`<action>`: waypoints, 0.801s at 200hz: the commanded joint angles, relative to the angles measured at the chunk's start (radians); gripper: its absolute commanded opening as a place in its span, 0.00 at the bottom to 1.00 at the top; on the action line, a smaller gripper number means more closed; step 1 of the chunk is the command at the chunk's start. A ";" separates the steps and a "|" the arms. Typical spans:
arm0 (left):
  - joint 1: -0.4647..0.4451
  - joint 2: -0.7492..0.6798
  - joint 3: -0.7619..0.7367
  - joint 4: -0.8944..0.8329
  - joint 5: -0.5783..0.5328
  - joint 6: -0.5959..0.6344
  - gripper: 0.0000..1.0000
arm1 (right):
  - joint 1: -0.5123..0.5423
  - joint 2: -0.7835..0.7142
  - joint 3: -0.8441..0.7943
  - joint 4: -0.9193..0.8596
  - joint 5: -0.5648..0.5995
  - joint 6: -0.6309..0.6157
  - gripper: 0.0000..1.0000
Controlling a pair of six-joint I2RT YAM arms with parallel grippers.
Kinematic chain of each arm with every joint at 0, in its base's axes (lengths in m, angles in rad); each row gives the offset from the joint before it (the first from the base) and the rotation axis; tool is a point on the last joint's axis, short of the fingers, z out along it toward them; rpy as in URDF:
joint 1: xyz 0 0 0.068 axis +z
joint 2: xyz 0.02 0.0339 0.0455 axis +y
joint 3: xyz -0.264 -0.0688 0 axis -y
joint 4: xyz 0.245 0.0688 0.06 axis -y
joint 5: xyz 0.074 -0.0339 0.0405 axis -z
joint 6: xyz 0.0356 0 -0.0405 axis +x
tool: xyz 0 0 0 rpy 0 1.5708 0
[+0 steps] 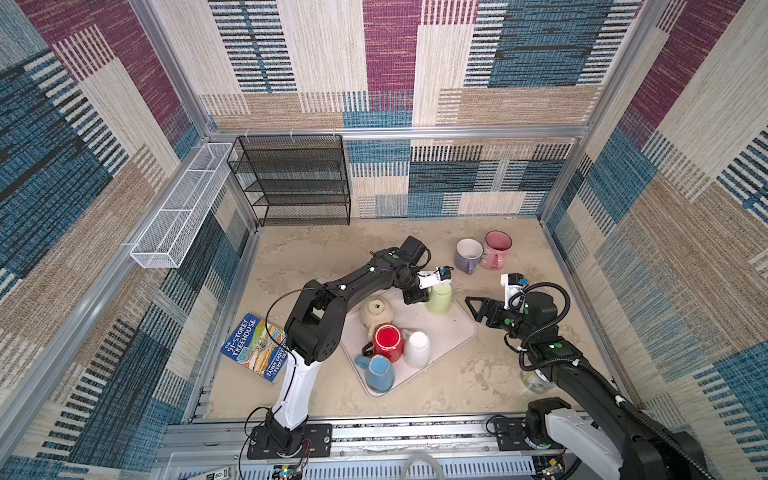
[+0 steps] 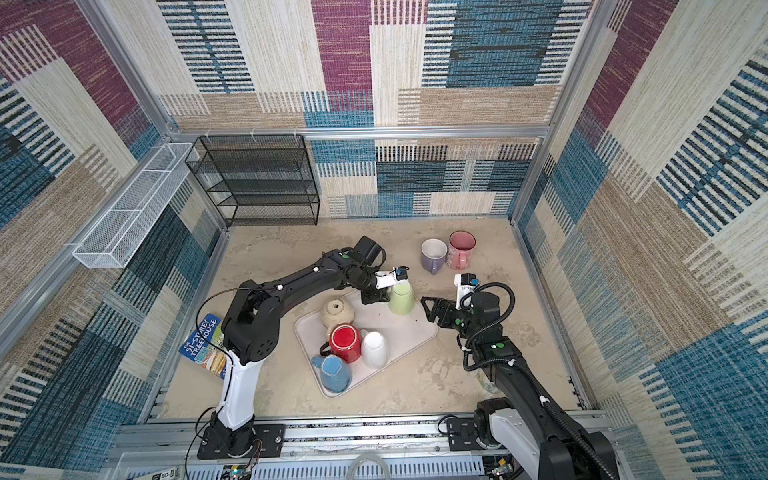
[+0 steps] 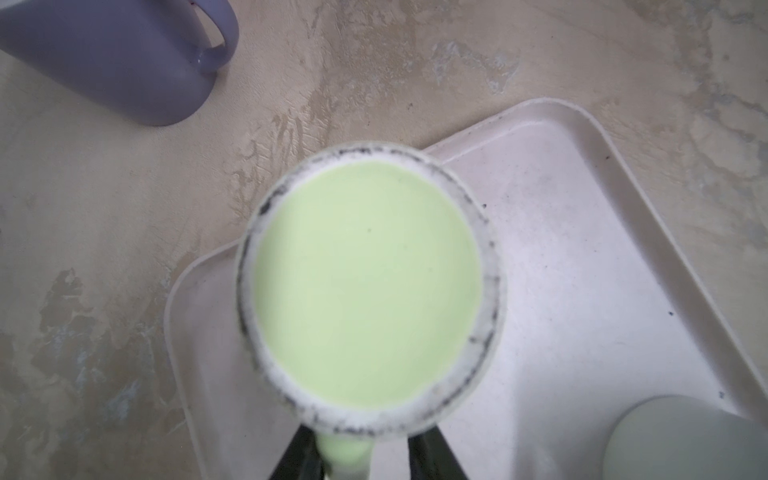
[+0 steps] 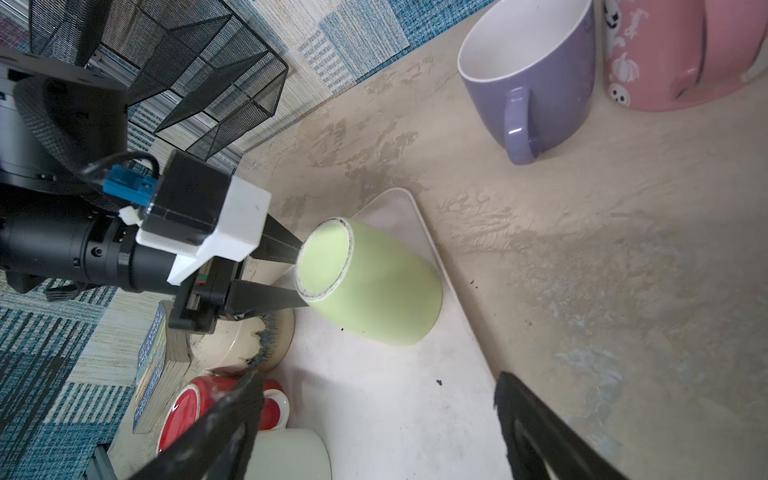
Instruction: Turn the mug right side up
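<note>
Nearest on the mottled beige tabletop (image 1: 478, 374), at the left, lies a blue paperback book (image 1: 255, 347), face up. Just right of it sits a pale rectangular plastic tray with rounded corners (image 1: 453, 332), set askew. On the tray's near end a glossy blue ceramic mug (image 1: 379, 374) stands base up. Behind it, side by side and also base up, are a red ceramic mug (image 1: 387, 343) and a plain white mug (image 1: 417, 349). A speckled cream mug (image 1: 376, 311) stands inverted farther back on the left.

At the tray's far corner stands the pale green ceramic mug (image 1: 439, 300), upside down, its scuffed white foot ring facing up. The left gripper (image 4: 297, 274) reaches in from the left at this mug. In the left wrist view the mug's green handle (image 3: 345, 457) lies between the black fingers (image 3: 434, 455). A gap shows on one side, so the jaws straddle the handle rather than clamp it.

Right of that corner, just off the tray, the right gripper (image 1: 473, 305) hovers with its jaws spread wide and nothing between them.

Farther back on the right, a lilac mug with a white inside (image 1: 468, 254) and a pink patterned mug (image 1: 496, 249) stand upright, touching or nearly so. At the far left a black mesh shelf rack (image 1: 295, 178) stands against the wall, and a long white wire basket (image 1: 183, 203) hangs on the left wall.
</note>
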 commanded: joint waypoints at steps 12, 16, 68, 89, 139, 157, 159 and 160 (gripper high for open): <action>-0.012 -0.011 0.004 0.009 -0.020 0.042 0.35 | 0.000 0.006 -0.004 0.023 -0.011 -0.008 0.89; -0.014 -0.012 0.003 0.009 -0.021 0.043 0.34 | 0.000 0.007 -0.004 0.023 -0.010 -0.009 0.89; -0.027 -0.028 -0.001 0.008 -0.033 0.049 0.31 | -0.001 0.007 -0.012 0.028 -0.011 -0.008 0.88; -0.028 -0.025 0.001 0.008 -0.041 0.054 0.31 | 0.000 0.006 -0.013 0.030 -0.011 -0.009 0.88; -0.033 -0.005 0.007 0.006 -0.068 0.046 0.33 | 0.000 -0.001 -0.014 0.029 -0.008 -0.009 0.88; -0.036 -0.001 0.011 0.006 -0.071 0.044 0.31 | 0.000 -0.002 -0.018 0.031 -0.007 -0.009 0.88; -0.036 -0.001 0.012 0.006 -0.071 0.044 0.30 | 0.000 -0.003 -0.018 0.033 -0.006 -0.009 0.88; -0.036 -0.001 0.012 0.006 -0.072 0.044 0.29 | 0.000 -0.003 -0.019 0.033 -0.006 -0.009 0.88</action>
